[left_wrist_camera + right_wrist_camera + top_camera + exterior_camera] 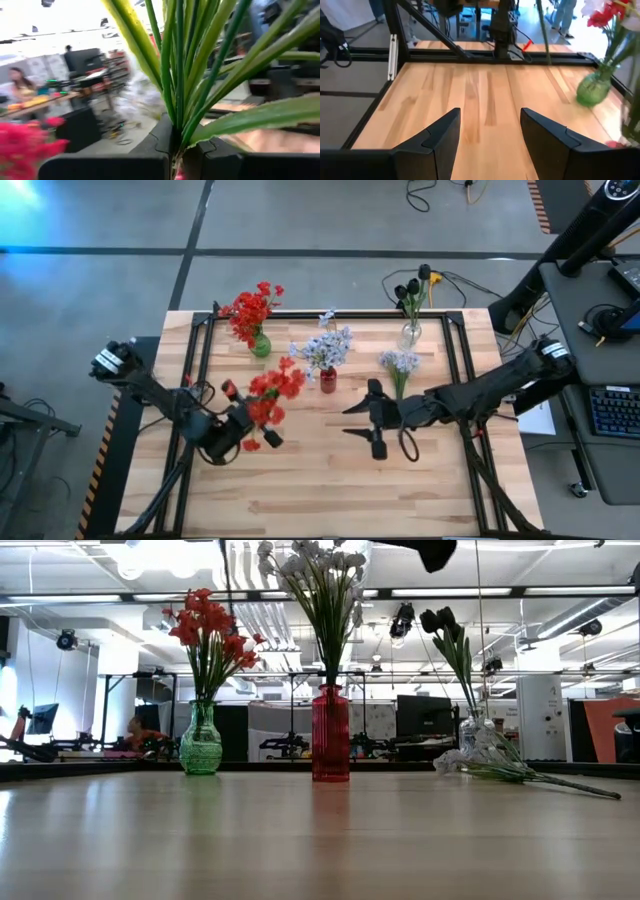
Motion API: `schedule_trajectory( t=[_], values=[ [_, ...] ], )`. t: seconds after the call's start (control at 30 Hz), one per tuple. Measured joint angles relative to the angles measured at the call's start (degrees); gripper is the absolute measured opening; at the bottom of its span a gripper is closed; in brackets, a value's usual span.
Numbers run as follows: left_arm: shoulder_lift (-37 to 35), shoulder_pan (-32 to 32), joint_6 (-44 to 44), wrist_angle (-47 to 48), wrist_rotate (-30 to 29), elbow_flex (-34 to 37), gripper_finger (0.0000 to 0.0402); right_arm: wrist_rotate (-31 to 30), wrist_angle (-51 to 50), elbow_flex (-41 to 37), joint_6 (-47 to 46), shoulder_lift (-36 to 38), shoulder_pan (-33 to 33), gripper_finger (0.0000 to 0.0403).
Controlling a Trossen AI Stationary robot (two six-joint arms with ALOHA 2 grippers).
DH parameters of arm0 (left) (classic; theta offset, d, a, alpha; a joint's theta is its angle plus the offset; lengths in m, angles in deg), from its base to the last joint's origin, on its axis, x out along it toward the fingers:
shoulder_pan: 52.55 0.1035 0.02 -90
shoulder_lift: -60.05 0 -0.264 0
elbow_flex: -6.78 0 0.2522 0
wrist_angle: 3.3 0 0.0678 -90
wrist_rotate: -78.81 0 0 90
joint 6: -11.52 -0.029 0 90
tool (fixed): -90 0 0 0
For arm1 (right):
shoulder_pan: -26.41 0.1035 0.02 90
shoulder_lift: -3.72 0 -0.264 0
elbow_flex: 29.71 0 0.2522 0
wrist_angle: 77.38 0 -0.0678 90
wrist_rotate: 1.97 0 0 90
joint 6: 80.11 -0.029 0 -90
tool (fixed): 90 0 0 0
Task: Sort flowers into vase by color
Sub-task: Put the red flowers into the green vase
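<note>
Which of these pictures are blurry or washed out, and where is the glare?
Left wrist view: the red blooms are smeared, and the room behind is overexposed. Low view: bright ceiling lights backlight the green vase and red vase. High view: a blue-white glare sits at the upper left corner.

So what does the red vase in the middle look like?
The red vase is see-through red and looks like ribbed glass, with a narrow neck above a wider body. It stands upright on the wooden table, between the green vase and the clear vase. Pale blue-white flowers on green stalks stand in it. Neither pincer touches it.
</note>
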Motion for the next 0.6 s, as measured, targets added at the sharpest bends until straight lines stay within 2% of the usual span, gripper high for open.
schedule_trajectory(
  t=[0.23,0.37,0.47,0.6],
  values=[
    [-6.6,0.2,-10.4,-0.1,-3.0,0.0,0.0000,-1.8,-4.6,0.0,-0.2,3.2,0.0,0.0201],
    [-10.4,0.9,-12.9,-0.2,0.5,0.0,0.0000,-6.2,-6.6,0.0,1.9,4.2,-0.1,0.0201],
    [-12.9,1.9,-16.0,0.8,2.7,0.0,0.0000,-6.8,-6.6,0.0,4.3,5.0,-1.2,0.0201],
    [-15.9,4.1,-14.4,9.1,5.9,0.1,0.0000,-6.9,-7.2,0.0,6.6,7.0,-4.2,0.0201]
  ],
)
